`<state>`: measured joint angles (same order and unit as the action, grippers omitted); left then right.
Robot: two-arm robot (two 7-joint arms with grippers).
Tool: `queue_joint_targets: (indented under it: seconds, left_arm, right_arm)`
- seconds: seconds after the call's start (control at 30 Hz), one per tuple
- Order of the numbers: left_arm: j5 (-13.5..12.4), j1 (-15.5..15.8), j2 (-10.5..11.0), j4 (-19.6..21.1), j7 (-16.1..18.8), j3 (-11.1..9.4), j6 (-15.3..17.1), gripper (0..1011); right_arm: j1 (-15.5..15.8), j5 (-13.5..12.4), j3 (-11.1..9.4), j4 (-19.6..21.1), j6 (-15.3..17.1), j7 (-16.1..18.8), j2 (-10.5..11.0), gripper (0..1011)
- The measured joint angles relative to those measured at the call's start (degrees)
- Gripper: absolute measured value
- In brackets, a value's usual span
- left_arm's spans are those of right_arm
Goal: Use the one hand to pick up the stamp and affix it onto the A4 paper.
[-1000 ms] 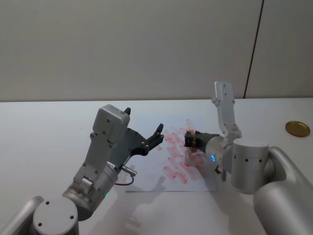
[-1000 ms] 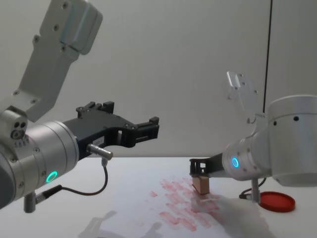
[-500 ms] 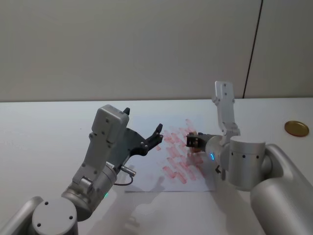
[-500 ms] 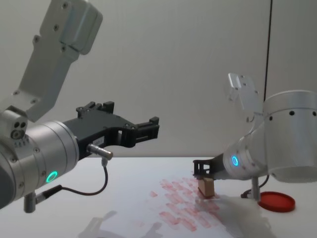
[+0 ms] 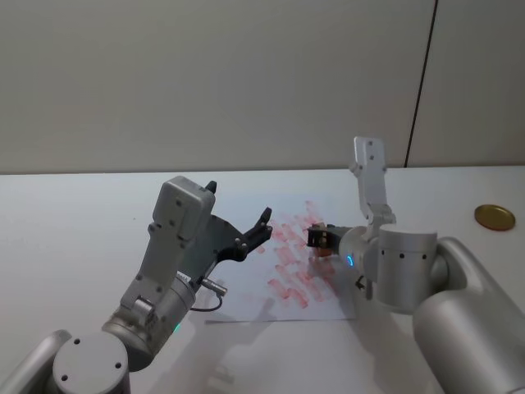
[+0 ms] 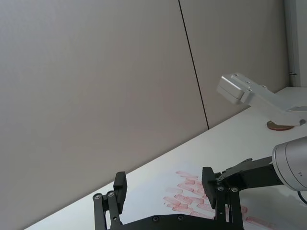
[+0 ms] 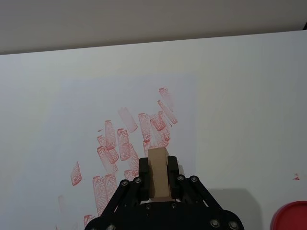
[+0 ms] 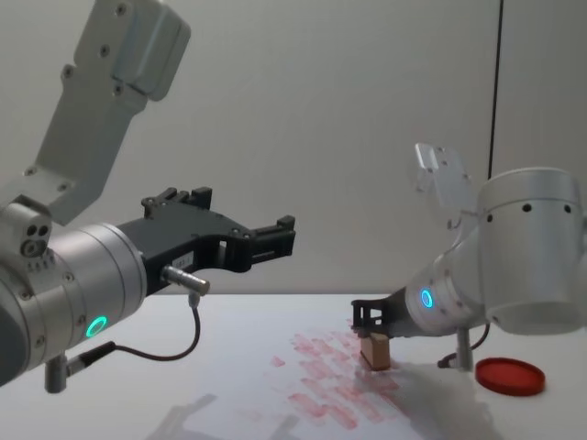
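Observation:
My right gripper [image 8: 369, 328], on the blue-ringed arm, is shut on the stamp [image 8: 374, 352], a small tan wooden block pointing down over the A4 paper [image 8: 316, 392]. The block's lower end is at or just above the red marks; contact cannot be told. In the right wrist view the stamp [image 7: 158, 186] sits between the black fingers [image 7: 144, 168] above rows of red prints on the paper [image 7: 81, 115]. The head view shows the right gripper [image 5: 317, 238] over the sheet's [image 5: 246, 297] right part. My left gripper [image 5: 240, 202] hangs open, raised above the sheet's left side.
A flat round red ink pad [image 8: 509, 376] lies on the table to the right of the right arm. The head view shows a round disc [image 5: 495, 217] far right. The left gripper [image 6: 164, 177] and the green-ringed forearm with its cable [image 8: 188, 335] are held high.
The right gripper has lowered the stamp slightly over the printed area. The left arm has not moved.

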<state>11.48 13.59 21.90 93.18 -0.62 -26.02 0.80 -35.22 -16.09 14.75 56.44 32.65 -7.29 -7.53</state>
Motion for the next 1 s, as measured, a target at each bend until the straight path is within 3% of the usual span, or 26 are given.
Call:
queue_joint_targets:
  seconds: [0.43,1.0]
  left_arm:
    - [0.0,0.0,0.0,0.0,0.0,0.0,0.0,993]
    - [0.0,0.0,0.0,0.0,0.0,0.0,0.0,993]
  right_arm:
    - [-2.0,-0.8,-0.5,-3.5,0.3,0.1,-0.8,221]
    - [-1.7,-2.3,-1.4,-3.6,-0.8,0.5,-0.8,221]
